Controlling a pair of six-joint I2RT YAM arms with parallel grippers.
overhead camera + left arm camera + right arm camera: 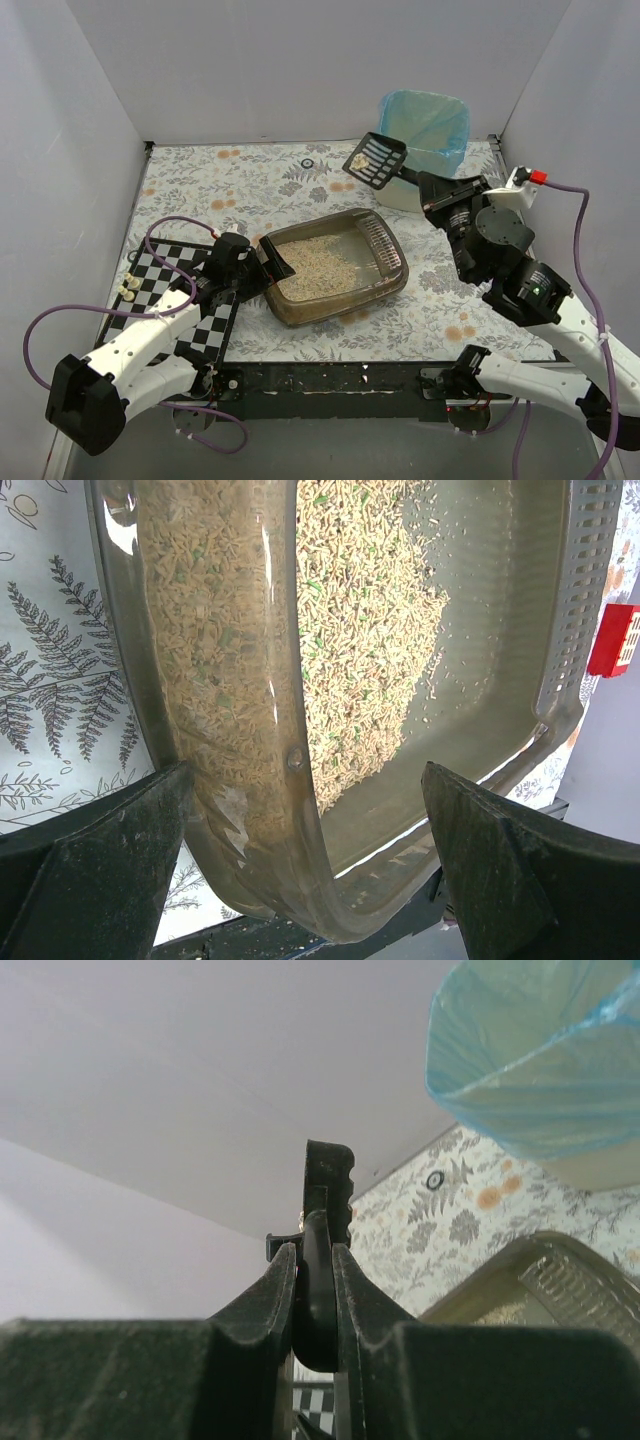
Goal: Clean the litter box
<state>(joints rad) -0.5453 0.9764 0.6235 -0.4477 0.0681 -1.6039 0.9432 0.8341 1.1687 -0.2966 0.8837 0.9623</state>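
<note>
Left gripper [305, 800], jaws spread wide, straddles the litter box [335, 308] rim at frame centre. My right gripper [428, 186] pinches the scoop [382, 162], 1 clump [357, 158] aboard, upper right beside the bin [460, 125]. I judge the task midway: dumping is left, perhaps more sifting.
</note>
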